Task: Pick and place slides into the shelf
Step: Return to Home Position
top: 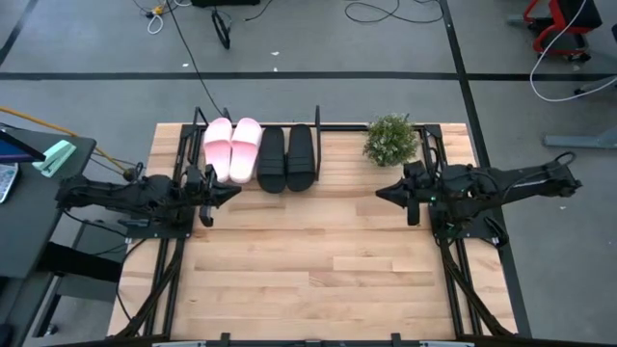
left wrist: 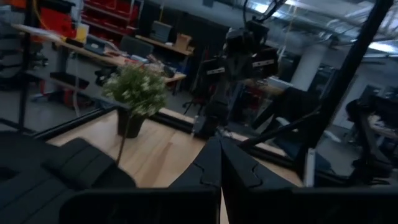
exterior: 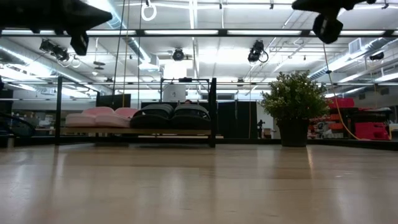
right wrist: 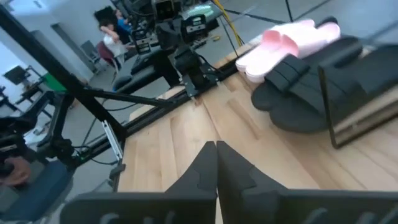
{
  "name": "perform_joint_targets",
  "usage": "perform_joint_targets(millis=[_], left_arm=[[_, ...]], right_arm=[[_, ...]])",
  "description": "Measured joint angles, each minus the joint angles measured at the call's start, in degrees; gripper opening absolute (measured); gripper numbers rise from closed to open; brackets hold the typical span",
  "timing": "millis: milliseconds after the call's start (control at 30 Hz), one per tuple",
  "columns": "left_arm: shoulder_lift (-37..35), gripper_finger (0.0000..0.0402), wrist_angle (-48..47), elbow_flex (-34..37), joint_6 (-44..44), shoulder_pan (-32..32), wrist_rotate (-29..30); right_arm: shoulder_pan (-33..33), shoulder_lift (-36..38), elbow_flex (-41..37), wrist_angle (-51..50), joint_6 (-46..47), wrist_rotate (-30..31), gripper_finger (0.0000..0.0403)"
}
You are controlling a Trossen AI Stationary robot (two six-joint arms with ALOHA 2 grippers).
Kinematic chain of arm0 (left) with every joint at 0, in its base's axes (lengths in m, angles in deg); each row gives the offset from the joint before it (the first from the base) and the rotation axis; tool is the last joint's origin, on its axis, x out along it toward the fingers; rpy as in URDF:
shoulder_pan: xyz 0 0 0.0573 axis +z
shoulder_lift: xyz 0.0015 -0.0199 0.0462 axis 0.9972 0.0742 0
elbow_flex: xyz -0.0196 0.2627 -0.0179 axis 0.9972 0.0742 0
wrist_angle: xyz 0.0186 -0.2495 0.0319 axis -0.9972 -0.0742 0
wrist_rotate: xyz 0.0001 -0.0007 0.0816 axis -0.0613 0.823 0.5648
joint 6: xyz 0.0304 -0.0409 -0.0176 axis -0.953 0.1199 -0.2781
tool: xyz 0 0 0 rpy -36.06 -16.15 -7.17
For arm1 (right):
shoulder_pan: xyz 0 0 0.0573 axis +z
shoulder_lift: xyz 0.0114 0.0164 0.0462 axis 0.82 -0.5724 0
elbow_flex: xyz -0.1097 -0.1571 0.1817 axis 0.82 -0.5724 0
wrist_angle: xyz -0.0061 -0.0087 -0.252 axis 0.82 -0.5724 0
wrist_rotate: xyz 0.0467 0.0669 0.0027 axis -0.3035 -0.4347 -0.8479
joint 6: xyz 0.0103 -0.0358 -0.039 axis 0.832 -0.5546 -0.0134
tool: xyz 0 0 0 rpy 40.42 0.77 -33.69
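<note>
Two pale pink slides [top: 232, 148] and two black slides [top: 286, 157] lie side by side, soles down, on the shelf [top: 318, 123] at the table's far edge; they also show in the low view [exterior: 140, 116] and the right wrist view [right wrist: 292, 43]. My left gripper [top: 234, 193] is shut and empty, held above the table at the left, near the pink slides. My right gripper [top: 380, 193] is shut and empty, held above the table at the right, in front of the plant.
A small green potted plant [top: 390, 140] stands at the far right, beside the shelf's right end. Bare wooden table [top: 308, 260] lies between the grippers and toward the near edge. A person [right wrist: 115, 38] shows far off in the room.
</note>
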Motion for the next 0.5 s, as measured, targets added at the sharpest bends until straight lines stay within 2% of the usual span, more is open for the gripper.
perform_joint_targets(millis=[200, 400, 500], left_arm=[[-2.67, 0.0001, 0.6, 2.58, -2.1, 0.02, 1.72], [-6.42, 0.0, 13.31, 10.66, -3.11, 0.02, 4.33], [-7.92, 0.0, 15.87, 13.14, -3.62, 0.02, 4.58]], right_arm=[[0.4, 1.22, -2.72, -0.07, 3.37, 1.01, 0.0], [0.38, 1.04, -3.3, -0.24, 5.12, 1.02, 0.0], [0.38, 1.04, -3.3, -0.23, 5.13, 1.03, 0.0]])
